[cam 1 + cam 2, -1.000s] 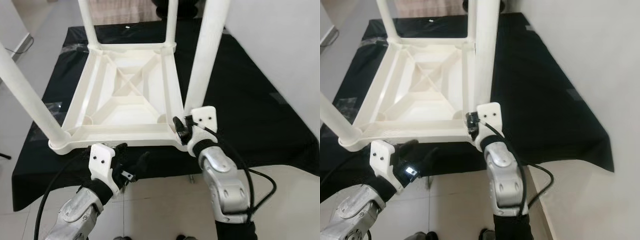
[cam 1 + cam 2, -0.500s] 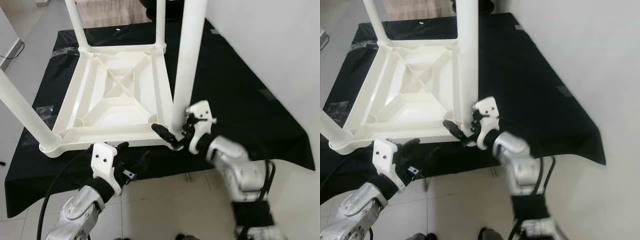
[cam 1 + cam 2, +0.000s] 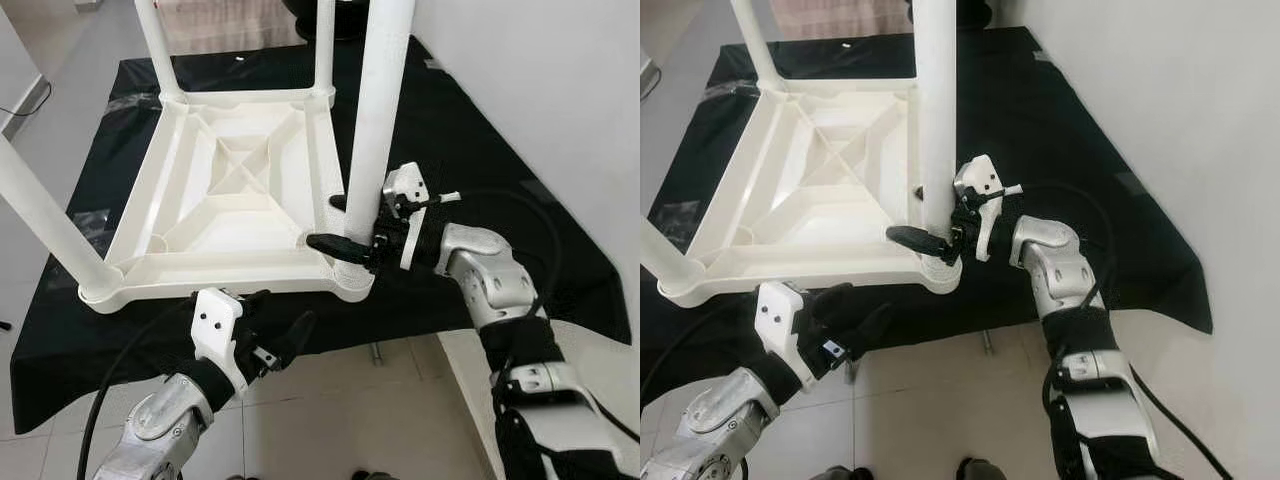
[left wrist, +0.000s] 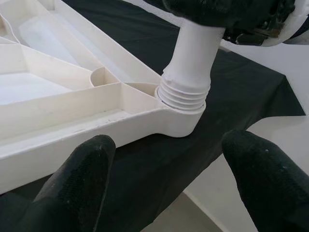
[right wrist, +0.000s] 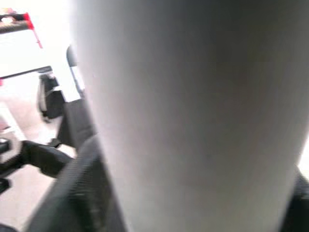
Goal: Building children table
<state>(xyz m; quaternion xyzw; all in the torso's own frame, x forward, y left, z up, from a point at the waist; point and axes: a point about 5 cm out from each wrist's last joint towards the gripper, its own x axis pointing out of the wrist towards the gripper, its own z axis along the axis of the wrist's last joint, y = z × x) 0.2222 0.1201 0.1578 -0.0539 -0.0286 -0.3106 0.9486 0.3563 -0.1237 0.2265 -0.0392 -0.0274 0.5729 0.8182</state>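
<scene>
Four legs up on inverted children table point(image 3: 230, 200), lying on black-draped bench point(image 3: 480, 180). Our right gripper point(image 3: 345, 225) clasps near-right leg point(image 3: 378, 110) just above its threaded socket point(image 4: 182, 99). Our left gripper point(image 3: 275, 335) hangs released below table's near edge, touching nothing. We judge plastic light, stiff, smooth: slippery under pads, so grip low near socket. Table's near corner sits close to bench edge; wall point(image 3: 560, 90) beyond leg narrows elbow room.

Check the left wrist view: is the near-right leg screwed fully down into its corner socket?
No. Thread rings on the leg show above the socket, so it is not seated fully.
</scene>
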